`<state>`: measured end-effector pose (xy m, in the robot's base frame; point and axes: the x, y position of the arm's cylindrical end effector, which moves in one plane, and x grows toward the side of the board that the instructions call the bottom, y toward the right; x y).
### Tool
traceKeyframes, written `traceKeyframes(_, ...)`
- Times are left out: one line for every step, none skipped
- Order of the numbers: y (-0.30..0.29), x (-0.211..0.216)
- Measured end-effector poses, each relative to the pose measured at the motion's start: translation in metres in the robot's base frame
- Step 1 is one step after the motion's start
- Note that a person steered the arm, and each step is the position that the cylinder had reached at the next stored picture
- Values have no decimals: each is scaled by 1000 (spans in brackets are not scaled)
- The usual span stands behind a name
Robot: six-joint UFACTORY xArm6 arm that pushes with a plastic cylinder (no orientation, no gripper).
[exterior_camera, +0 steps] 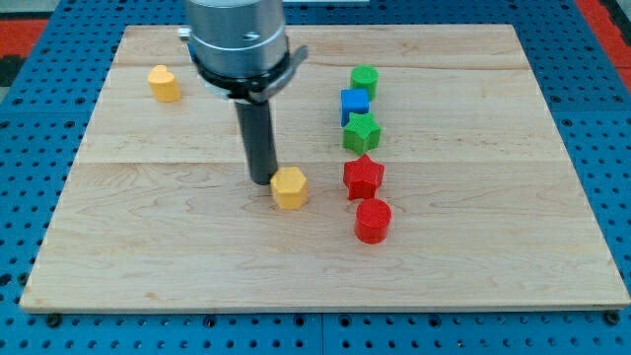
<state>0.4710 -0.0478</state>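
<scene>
The wooden tabletop [148, 247] is seen on a blue pegboard [39, 39]. My tip [261, 180] is placed touching the yellow hexagonal block [289, 187] from the view's left. No fingers are fitted. A column is formed toward the view's right: green cylinder [364, 80], blue cube [354, 104], green star [361, 132], red star [362, 177], red cylinder [373, 220]. A second yellow block [164, 84] is located near the top left.

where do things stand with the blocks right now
Five blocks already form a column at the view's right: green cylinder, blue cube, green star, red star, red cylinder. My tip sits just left of the yellow hexagon, touching or nearly so. The other yellow block stands alone at the upper left of the board.
</scene>
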Motion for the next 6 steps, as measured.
traceKeyframes(32, 7)
traceKeyframes(39, 1)
traceKeyframes(50, 32)
traceKeyframes(55, 67)
traceKeyframes(49, 70)
traceKeyframes(35, 96)
